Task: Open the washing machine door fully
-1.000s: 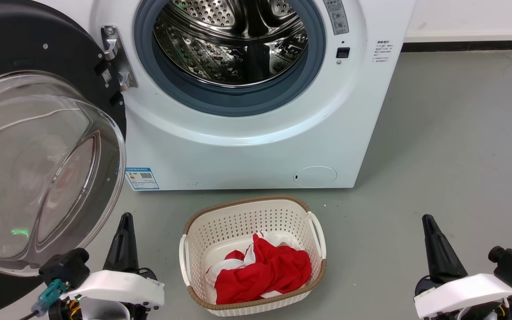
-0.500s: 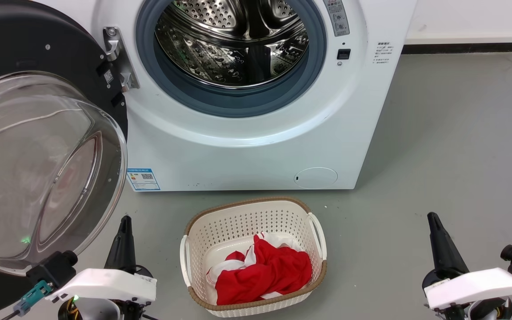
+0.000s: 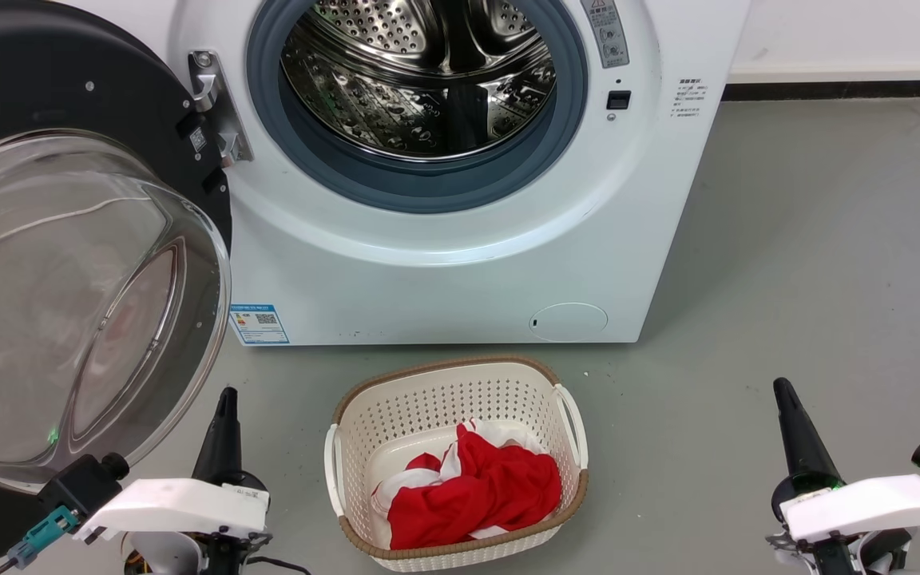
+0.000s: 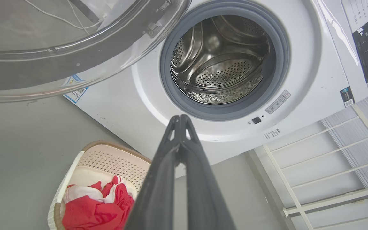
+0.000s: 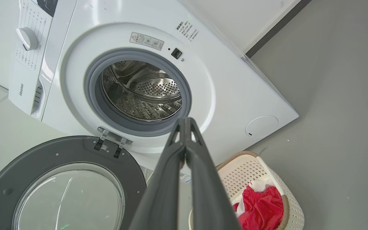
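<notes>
The washing machine door (image 3: 69, 263), a black disc with a bulging clear glass bowl, stands swung wide open on its hinge (image 3: 216, 112) at the left of the white machine (image 3: 444, 271). The right wrist view shows the door (image 5: 65, 188) open below the drum mouth (image 5: 139, 92); its glass rim (image 4: 75, 57) crosses the top of the left wrist view. My left gripper (image 3: 225, 397) is shut and empty, low beside the door's glass, apart from it. At the lower right, over bare floor, my right gripper (image 3: 782, 387) is also shut and holds nothing.
A white perforated laundry basket (image 3: 364, 415) with red and white cloth (image 3: 476, 487) sits on the grey floor in front of the machine, between my arms. The steel drum (image 3: 420, 72) is open. A small round white flap (image 3: 569, 322) is low on the machine's front.
Both grippers have barely moved near the bottom of the head view. The door has not visibly swung; the whole picture has shifted slightly.
</notes>
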